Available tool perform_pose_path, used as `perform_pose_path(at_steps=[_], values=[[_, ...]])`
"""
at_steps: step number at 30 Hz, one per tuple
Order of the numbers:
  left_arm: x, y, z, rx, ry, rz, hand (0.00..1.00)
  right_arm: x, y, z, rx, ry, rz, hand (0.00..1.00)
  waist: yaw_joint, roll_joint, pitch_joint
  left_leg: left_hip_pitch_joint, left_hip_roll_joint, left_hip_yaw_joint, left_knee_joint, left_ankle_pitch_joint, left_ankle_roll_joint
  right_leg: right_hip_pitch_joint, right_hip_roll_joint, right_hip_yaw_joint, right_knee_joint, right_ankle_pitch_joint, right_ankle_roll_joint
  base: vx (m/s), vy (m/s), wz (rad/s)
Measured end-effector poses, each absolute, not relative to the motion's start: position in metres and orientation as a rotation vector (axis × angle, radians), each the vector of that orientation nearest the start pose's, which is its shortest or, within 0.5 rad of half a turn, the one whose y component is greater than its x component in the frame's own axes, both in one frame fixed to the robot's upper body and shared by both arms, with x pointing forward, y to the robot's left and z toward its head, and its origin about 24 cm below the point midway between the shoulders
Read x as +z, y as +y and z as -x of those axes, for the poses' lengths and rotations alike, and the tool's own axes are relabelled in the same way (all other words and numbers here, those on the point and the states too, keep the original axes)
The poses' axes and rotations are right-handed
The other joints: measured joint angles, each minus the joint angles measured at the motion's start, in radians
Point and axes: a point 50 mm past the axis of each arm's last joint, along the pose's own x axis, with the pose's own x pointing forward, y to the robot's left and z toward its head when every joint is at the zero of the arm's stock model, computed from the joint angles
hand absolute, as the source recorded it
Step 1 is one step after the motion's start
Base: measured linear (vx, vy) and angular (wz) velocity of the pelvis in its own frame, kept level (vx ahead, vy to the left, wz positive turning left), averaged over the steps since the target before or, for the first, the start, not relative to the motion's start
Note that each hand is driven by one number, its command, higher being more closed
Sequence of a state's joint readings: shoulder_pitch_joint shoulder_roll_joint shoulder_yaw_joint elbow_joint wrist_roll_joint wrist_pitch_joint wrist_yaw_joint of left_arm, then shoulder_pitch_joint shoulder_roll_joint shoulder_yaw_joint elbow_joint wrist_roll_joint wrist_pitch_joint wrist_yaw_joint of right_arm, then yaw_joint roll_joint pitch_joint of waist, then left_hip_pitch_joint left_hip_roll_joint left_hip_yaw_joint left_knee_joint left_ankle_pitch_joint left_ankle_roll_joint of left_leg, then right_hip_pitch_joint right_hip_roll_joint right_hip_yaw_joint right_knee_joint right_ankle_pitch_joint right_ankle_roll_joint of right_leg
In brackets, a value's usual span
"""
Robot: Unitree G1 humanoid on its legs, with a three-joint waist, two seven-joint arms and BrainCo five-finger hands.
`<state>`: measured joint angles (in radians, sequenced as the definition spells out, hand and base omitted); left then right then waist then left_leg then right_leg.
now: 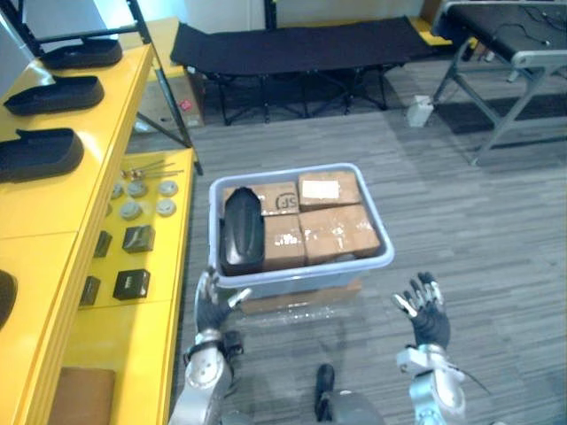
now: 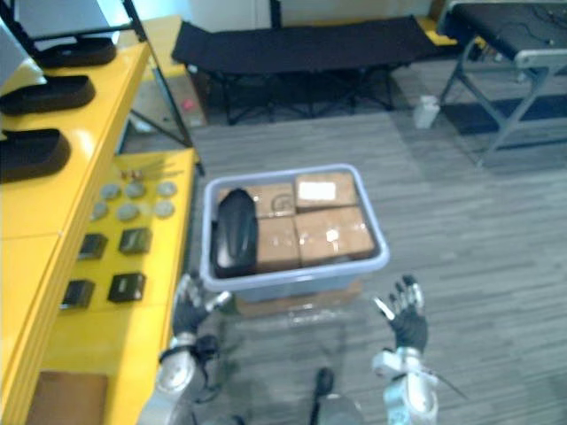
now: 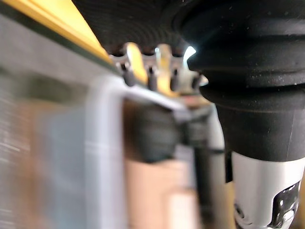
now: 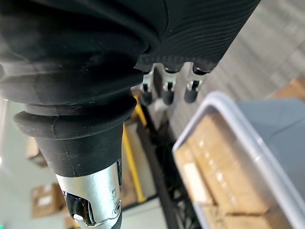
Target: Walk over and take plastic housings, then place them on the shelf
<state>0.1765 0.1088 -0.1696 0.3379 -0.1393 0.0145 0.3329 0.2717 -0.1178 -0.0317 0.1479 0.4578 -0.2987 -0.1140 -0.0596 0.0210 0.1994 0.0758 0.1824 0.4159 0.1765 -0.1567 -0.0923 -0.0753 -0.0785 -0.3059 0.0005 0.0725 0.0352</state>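
Left hand (image 1: 211,305) relaxed beside bin (image 1: 377,223); black housing (image 1: 242,230) inside; right hand (image 1: 427,317) splayed.

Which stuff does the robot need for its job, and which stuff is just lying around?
For the job: black housing in the bin, yellow shelf, housings already on it.

Just lying about: cardboard boxes, grey discs, small black boxes, cot, white bottle.
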Motion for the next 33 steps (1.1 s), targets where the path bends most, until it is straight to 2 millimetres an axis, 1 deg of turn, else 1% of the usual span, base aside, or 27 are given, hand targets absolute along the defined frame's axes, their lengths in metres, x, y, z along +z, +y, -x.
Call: perform_pose_path(at_steps=[1, 2, 3, 5, 7, 8, 9, 10, 11, 12, 14, 15, 16, 17, 18, 19, 20, 22, 24, 25, 26, 27, 28, 30, 31, 32, 33], values=[[-0.092, 0.175, -0.167, 0.242, 0.653, -0.131, 0.0, -0.023, -0.214, -0.183, -0.352, 0.12, -0.295, 0.0, 0.003, 0.003, 0.002, 0.011, -0.005, 0.001, -0.001, 0.0, 0.0, 0.021, -0.005, 0.001, -0.029, 0.016, 0.008, 0.08, 0.102, -0.09], [-0.097, 0.179, -0.163, 0.237, 0.691, -0.157, 0.0, -0.025, -0.215, -0.184, -0.356, 0.133, -0.293, 0.0, 0.005, 0.003, 0.002, 0.014, -0.009, 0.001, 0.0, 0.0, 0.0, 0.032, -0.007, 0.001, -0.036, 0.025, 0.006, 0.11, 0.12, -0.05], [-0.106, 0.186, -0.155, 0.236, 0.75, -0.181, 0.0, -0.03, -0.216, -0.186, -0.365, 0.163, -0.285, 0.0, 0.012, 0.003, 0.002, 0.021, -0.016, 0.0, 0.0, 0.0, 0.0, 0.051, -0.009, 0.002, -0.055, 0.047, 0.013, 0.09, 0.098, -0.02], [-0.113, 0.19, -0.148, 0.227, 0.801, -0.197, 0.0, -0.035, -0.22, -0.191, -0.365, 0.195, -0.267, 0.0, 0.025, 0.006, 0.006, 0.029, -0.023, -0.005, -0.001, 0.0, -0.001, 0.067, -0.014, 0.002, -0.072, 0.063, 0.017, 0.05, 0.073, 0.04], [-0.121, 0.19, -0.141, 0.212, 0.859, -0.205, 0.0, -0.033, -0.233, -0.209, -0.374, 0.209, -0.236, 0.0, 0.032, 0.013, 0.017, 0.024, -0.038, -0.052, -0.001, -0.001, -0.001, 0.079, -0.029, -0.016, -0.078, 0.07, 0.026, 0.01, 0.113, 0.21], [-0.123, 0.19, -0.14, 0.212, 0.867, -0.203, 0.0, -0.031, -0.237, -0.216, -0.378, 0.205, -0.228, 0.0, 0.036, 0.013, 0.022, 0.023, -0.042, -0.054, 0.0, -0.001, -0.001, 0.079, -0.032, -0.018, -0.077, 0.073, 0.03, -0.04, 0.131, 0.15], [-0.124, 0.19, -0.138, 0.21, 0.876, -0.201, 0.0, -0.023, -0.246, -0.231, -0.385, 0.183, -0.217, 0.0, 0.046, 0.01, 0.037, 0.012, -0.048, -0.062, 0.011, -0.004, 0.002, 0.078, -0.041, -0.022, -0.077, 0.077, 0.033, -0.07, 0.126, 0.22], [-0.126, 0.19, -0.137, 0.206, 0.886, -0.195, 0.0, -0.009, -0.254, -0.25, -0.383, 0.144, -0.208, 0.0, 0.05, 0.011, 0.06, -0.011, -0.054, -0.097, 0.038, -0.017, 0.007, 0.074, -0.046, -0.029, -0.075, 0.083, 0.036, -0.08, 0.102, 0.25], [-0.127, 0.19, -0.136, 0.205, 0.891, -0.195, 0.0, 0.0, -0.258, -0.26, -0.378, 0.119, -0.209, 0.0, 0.056, 0.013, 0.074, -0.021, -0.054, -0.108, 0.054, -0.027, 0.011, 0.073, -0.046, -0.032, -0.073, 0.085, 0.037, -0.12, 0.098, 0.22], [-0.129, 0.191, -0.136, 0.205, 0.898, -0.192, 0.0, 0.015, -0.263, -0.275, -0.371, 0.079, -0.216, 0.0, 0.069, 0.014, 0.099, -0.038, -0.051, -0.116, 0.08, -0.043, 0.016, 0.067, -0.048, -0.04, -0.07, 0.088, 0.037, -0.17, 0.104, 0.19], [-0.125, 0.194, -0.146, 0.221, 0.858, -0.126, 0.0, 0.057, -0.279, -0.31, -0.372, -0.02, -0.207, 0.0, 0.1, 0.02, 0.156, -0.113, -0.054, -0.16, 0.139, -0.072, 0.031, 0.02, -0.061, -0.051, -0.043, 0.095, 0.04, -0.19, 0.108, 0.25], [-0.124, 0.195, -0.148, 0.225, 0.845, -0.113, 0.0, 0.067, -0.282, -0.318, -0.372, -0.038, -0.202, 0.0, 0.108, 0.021, 0.17, -0.132, -0.055, -0.164, 0.156, -0.075, 0.036, 0.009, -0.063, -0.053, -0.037, 0.098, 0.041, -0.19, 0.101, 0.24], [-0.122, 0.197, -0.152, 0.228, 0.816, -0.098, 0.0, 0.09, -0.29, -0.332, -0.375, -0.077, -0.184, 0.0, 0.129, 0.034, 0.206, -0.173, -0.06, -0.182, 0.201, -0.088, 0.045, -0.012, -0.078, -0.062, -0.02, 0.102, 0.044, -0.19, 0.11, 0.23], [-0.122, 0.198, -0.152, 0.23, 0.814, -0.095, 0.0, 0.099, -0.293, -0.337, -0.375, -0.091, -0.173, 0.0, 0.13, 0.04, 0.22, -0.189, -0.061, -0.193, 0.221, -0.093, 0.049, -0.015, -0.081, -0.072, -0.014, 0.103, 0.046, -0.16, 0.119, 0.35], [-0.127, 0.2, -0.145, 0.232, 0.841, -0.098, 0.0, 0.112, -0.297, -0.343, -0.379, -0.109, -0.159, 0.0, 0.137, 0.051, 0.235, -0.222, -0.066, -0.21, 0.251, -0.101, 0.057, -0.031, -0.091, -0.082, 0.001, 0.104, 0.047, -0.12, 0.111, 0.3], [-0.131, 0.2, -0.141, 0.232, 0.862, -0.098, 0.0, 0.117, -0.3, -0.346, -0.384, -0.113, -0.155, 0.0, 0.143, 0.055, 0.24, -0.236, -0.069, -0.214, 0.26, -0.104, 0.061, -0.04, -0.097, -0.086, 0.008, 0.105, 0.049, -0.15, 0.148, 0.32], [-0.137, 0.201, -0.13, 0.249, 0.904, -0.072, 0.0, 0.125, -0.305, -0.351, -0.4, -0.111, -0.139, 0.0, 0.165, 0.057, 0.246, -0.273, -0.075, -0.222, 0.286, -0.109, 0.069, -0.064, -0.108, -0.095, 0.019, 0.108, 0.053, -0.1, 0.123, 0.21], [-0.143, 0.201, -0.12, 0.246, 0.95, -0.062, 0.0, 0.133, -0.309, -0.356, -0.409, -0.103, -0.115, 0.0, 0.178, 0.061, 0.259, -0.3, -0.084, -0.242, 0.308, -0.113, 0.075, -0.074, -0.118, -0.108, 0.028, 0.11, 0.056, -0.08, 0.111, 0.25], [-0.148, 0.2, -0.109, 0.23, 0.997, -0.054, 0.0, 0.148, -0.311, -0.363, -0.415, -0.117, -0.093, 0.0, 0.213, 0.062, 0.274, -0.331, -0.094, -0.248, 0.329, -0.116, 0.081, -0.101, -0.135, -0.111, 0.051, 0.111, 0.058, -0.08, 0.129, 0.18], [-0.149, 0.199, -0.108, 0.226, 1.0, -0.051, 0.0, 0.154, -0.312, -0.366, -0.418, -0.124, -0.085, 0.0, 0.215, 0.066, 0.28, -0.338, -0.097, -0.254, 0.336, -0.116, 0.082, -0.101, -0.139, -0.115, 0.055, 0.112, 0.059, -0.07, 0.114, 0.25], [-0.15, 0.197, -0.107, 0.217, 1.007, -0.043, 0.0, 0.162, -0.313, -0.368, -0.426, -0.128, -0.069, 0.0, 0.215, 0.077, 0.287, -0.349, -0.104, -0.27, 0.348, -0.118, 0.086, -0.101, -0.147, -0.133, 0.065, 0.111, 0.062, -0.05, 0.087, 0.35], [-0.151, 0.196, -0.105, 0.208, 1.016, -0.033, 0.0, 0.171, -0.315, -0.37, -0.432, -0.135, -0.064, 0.0, 0.223, 0.087, 0.295, -0.361, -0.11, -0.279, 0.358, -0.12, 0.089, -0.107, -0.155, -0.137, 0.08, 0.106, 0.068, -0.08, 0.133, 0.28], [-0.153, 0.194, -0.103, 0.199, 1.026, -0.024, 0.0, 0.176, -0.314, -0.374, -0.43, -0.125, -0.041, 0.0, 0.239, 0.087, 0.296, -0.371, -0.116, -0.278, 0.359, -0.119, 0.09, -0.122, -0.166, -0.136, 0.094, 0.102, 0.07, -0.08, 0.128, 0.17], [-0.154, 0.19, -0.101, 0.185, 1.031, -0.013, 0.0, 0.183, -0.313, -0.378, -0.431, -0.116, -0.01, 0.0, 0.243, 0.09, 0.297, -0.399, -0.129, -0.295, 0.364, -0.115, 0.098, -0.143, -0.183, -0.152, 0.114, 0.096, 0.073, -0.07, 0.102, 0.25], [-0.154, 0.186, -0.101, 0.188, 1.021, 0.018, 0.0, 0.184, -0.314, -0.379, -0.445, -0.091, 0.006, 0.0, 0.258, 0.092, 0.297, -0.418, -0.132, -0.303, 0.377, -0.114, 0.099, -0.155, -0.187, -0.16, 0.121, 0.095, 0.073, -0.05, 0.073, 0.26], [-0.154, 0.186, -0.102, 0.186, 1.019, 0.021, 0.0, 0.184, -0.314, -0.379, -0.45, -0.086, 0.007, 0.0, 0.263, 0.092, 0.297, -0.421, -0.132, -0.304, 0.379, -0.114, 0.099, -0.158, -0.188, -0.16, 0.123, 0.095, 0.073, -0.05, 0.058, 0.16], [-0.153, 0.185, -0.103, 0.188, 1.008, 0.036, 0.0, 0.185, -0.314, -0.381, -0.461, -0.068, 0.004, 0.0, 0.275, 0.093, 0.298, -0.433, -0.134, -0.309, 0.385, -0.114, 0.099, -0.167, -0.191, -0.163, 0.134, 0.091, 0.071, -0.04, 0.038, 0.16]])
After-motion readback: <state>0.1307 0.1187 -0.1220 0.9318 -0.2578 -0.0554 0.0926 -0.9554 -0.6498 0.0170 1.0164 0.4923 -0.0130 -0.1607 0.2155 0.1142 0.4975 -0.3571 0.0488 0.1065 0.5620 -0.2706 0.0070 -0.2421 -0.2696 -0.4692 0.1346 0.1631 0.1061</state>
